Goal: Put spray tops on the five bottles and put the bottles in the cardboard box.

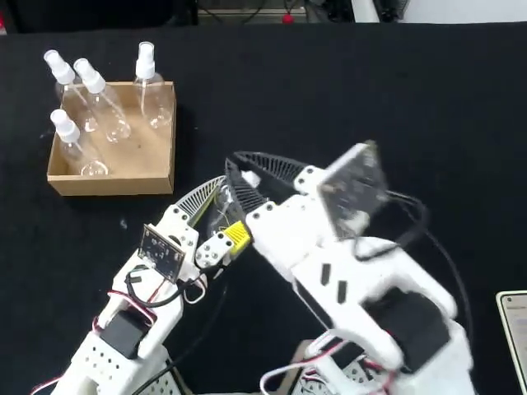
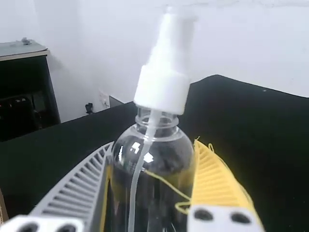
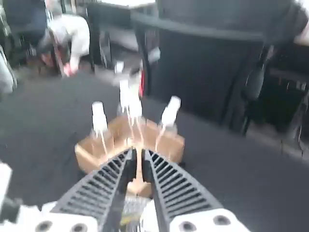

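A clear bottle [image 2: 149, 169] with a white spray top [image 2: 164, 82] stands upright between the grey and yellow fingers of my left gripper [image 2: 152, 159], which is shut on it. From above, the left gripper [image 1: 221, 206] holds the bottle [image 1: 219, 216] near the table's middle. Just behind it is my right gripper [image 1: 231, 169], its black fingers [image 3: 169, 183] brought together to a thin slit, with nothing clearly held. The cardboard box [image 1: 111, 183] sits at the back left, with several capped bottles [image 1: 103, 107] standing in it. The right wrist view faces the box [image 3: 166, 145] beyond the right gripper [image 3: 139, 153].
The table is covered in black cloth [image 1: 370, 90], open to the back and right. A pale flat object [image 1: 515, 317] lies at the right edge. Both arm bodies and their cables [image 1: 412, 222] fill the front centre.
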